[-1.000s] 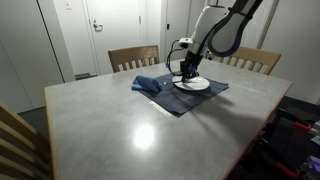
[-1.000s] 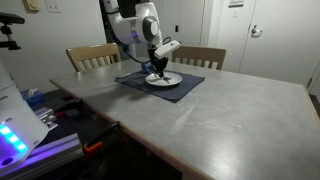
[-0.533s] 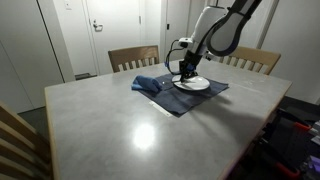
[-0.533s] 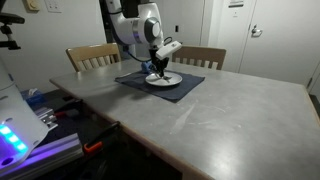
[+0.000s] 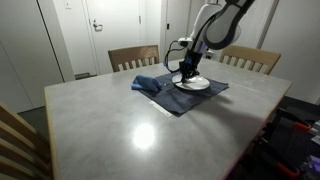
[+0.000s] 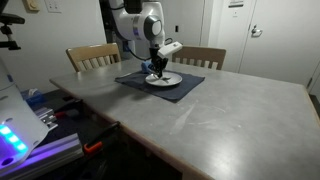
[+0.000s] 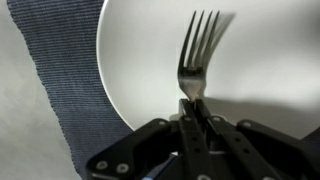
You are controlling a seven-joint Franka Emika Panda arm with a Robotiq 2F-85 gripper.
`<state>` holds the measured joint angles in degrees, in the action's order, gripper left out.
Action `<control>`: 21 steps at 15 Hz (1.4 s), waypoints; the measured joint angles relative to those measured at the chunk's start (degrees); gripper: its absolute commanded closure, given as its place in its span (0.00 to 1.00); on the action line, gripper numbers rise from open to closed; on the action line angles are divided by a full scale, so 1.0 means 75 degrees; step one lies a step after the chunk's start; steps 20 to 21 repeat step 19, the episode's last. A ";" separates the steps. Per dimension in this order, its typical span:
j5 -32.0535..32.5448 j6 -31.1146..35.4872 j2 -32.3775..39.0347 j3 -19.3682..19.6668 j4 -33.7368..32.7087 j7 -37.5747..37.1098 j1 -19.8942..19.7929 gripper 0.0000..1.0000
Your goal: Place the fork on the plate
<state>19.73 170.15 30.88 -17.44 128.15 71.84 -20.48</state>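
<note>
Silvery metal is what my pincer (image 7: 196,115) is clamped on. It is closed narrow around the slim fork (image 7: 197,50), just below the head, and the tines point to 12 o'clock in the wrist view. The fork's head hangs over the round, glossy white plate (image 7: 140,60), on its 6 o'clock side. A soft shadow at 1 o'clock of the tines suggests to me that the metal is not yet resting on the plate. The dark grey-blue woven placemat (image 7: 70,100) shows under the plate at 9 o'clock, with a strip of grey tabletop (image 7: 10,120) beyond it.

Over the last second very little has changed down here. In both exterior views my pincer sits at the same spot over the plate (image 5: 197,85), and only my upper arm has swung a touch. I judge that the carry is finished. What remains is a short lowering and letting go, so that the fork settles on the plate rather than tipping over the rim. The folded blue cloth (image 5: 148,83) lies apart at 9 o'clock of the plate and plays no part.
</note>
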 measured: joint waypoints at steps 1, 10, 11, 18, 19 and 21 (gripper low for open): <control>-0.0128 -0.0074 0.0000 -0.0010 -0.0024 0.0133 0.0002 0.98; -0.0752 -0.0588 0.0014 0.0057 -0.0138 0.0672 0.0058 0.24; -0.0753 -0.0641 0.0006 0.0090 -0.0145 0.0672 0.0075 0.18; -0.0752 -0.1436 -0.0514 0.0599 -0.0199 0.0674 0.0577 0.00; -0.0752 -0.1587 -0.0676 0.0682 -0.0210 0.0674 0.0696 0.00; -0.0752 -0.1587 -0.0676 0.0682 -0.0210 0.0674 0.0696 0.00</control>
